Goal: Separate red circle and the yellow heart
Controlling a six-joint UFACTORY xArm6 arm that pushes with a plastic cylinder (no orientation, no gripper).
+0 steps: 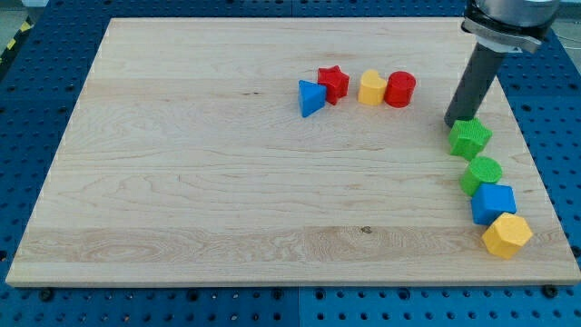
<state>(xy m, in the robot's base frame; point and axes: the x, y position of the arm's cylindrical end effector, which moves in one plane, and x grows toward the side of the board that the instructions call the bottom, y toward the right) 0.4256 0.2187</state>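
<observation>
**Block layout and tip position: red circle beside yellow heart**

No claw fitted; arm ending in a straight dark rod, so nothing gripped and no opening to report; my tip (455,123) down on the table (200,182) near the view's right edge, just above the green star (471,137) and touching or almost touching its upper left corner; exact contact not resolvable

Task blocks located in the upper middle of the table, left of the rod: red circle (400,89) standing upright as a short cylinder; yellow heart (370,88) directly on its left side, the two touching or separated by a hairline gap only; tip well apart from both, to the right of the red circle and slightly lower in the view

Further left in the same row: red star (333,84), near the yellow heart with a small gap between; blue triangle (310,98) touching the red star at its lower left

Right-hand column, running down from the tip toward the view's bottom: green star at top; green circle (483,173) just below it; blue block (493,202), angular in outline, pressed against the green circle from beneath; yellow hexagon (507,235) last, touching the blue block and lying close to the table's lower right corner

Wooden table resting on a blue perforated base (36,100) visible on all sides
</observation>
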